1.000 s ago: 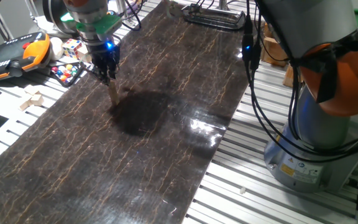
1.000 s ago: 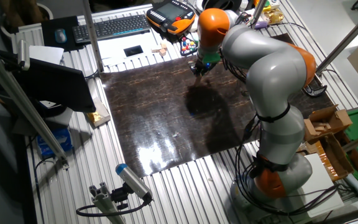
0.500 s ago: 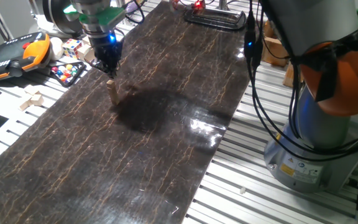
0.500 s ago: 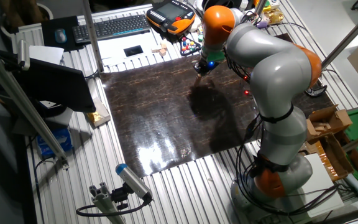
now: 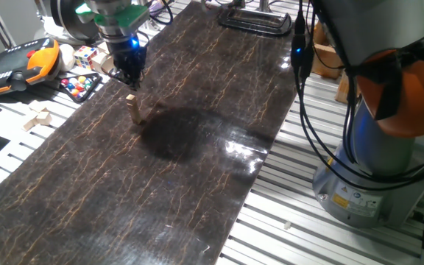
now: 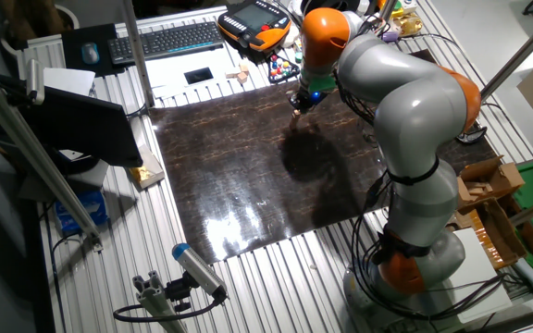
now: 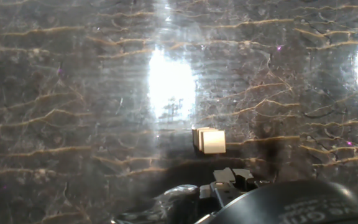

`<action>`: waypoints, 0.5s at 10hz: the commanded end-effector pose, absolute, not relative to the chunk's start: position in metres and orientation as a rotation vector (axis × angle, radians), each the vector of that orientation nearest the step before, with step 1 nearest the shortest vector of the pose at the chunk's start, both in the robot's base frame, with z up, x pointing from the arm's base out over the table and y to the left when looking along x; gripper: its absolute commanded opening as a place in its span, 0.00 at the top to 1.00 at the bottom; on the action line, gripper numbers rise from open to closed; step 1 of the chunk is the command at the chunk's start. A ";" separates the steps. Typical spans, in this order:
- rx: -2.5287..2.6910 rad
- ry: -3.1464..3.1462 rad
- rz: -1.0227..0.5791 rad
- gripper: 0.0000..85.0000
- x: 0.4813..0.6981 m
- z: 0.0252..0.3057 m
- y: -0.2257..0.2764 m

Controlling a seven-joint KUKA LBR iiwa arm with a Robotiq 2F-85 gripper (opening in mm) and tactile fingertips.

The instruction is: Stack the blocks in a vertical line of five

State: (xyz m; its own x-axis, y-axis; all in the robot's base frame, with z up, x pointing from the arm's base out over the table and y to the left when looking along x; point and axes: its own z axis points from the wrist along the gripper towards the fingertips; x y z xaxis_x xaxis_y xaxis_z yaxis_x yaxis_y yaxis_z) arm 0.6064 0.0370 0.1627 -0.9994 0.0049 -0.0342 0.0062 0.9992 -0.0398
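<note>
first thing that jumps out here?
A thin stack of blocks standing alone on the dark marbled mat, with the tool poised just above its top, not touching. Next, the big grey-and-orange arm arching over the mat's far side, and the orange handheld controller beside the mat.

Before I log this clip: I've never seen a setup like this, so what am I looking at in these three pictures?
The grey-and-orange machine is one robot arm. Its gripper hangs above a small stack of wooden blocks on a dark marbled mat, apart from it; I cannot tell whether the fingers are open. Two pictures come from fixed cameras on different sides of the table. The third comes from a camera on the hand, looking straight down at the stack's top. Beside the mat lie a control pad, a puzzle cube and a keyboard.
</note>
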 end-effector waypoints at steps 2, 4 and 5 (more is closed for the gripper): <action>-0.025 3.112 -0.058 0.99 0.603 0.164 0.037; -0.066 3.113 -0.070 0.99 0.597 0.166 0.040; -0.080 3.116 -0.070 0.99 0.597 0.166 0.041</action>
State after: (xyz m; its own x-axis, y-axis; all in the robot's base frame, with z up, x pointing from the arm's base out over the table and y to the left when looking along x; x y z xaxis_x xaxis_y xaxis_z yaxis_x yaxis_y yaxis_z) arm 0.5971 0.0416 0.1661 -0.9983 -0.0532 -0.0225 -0.0522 0.9976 -0.0457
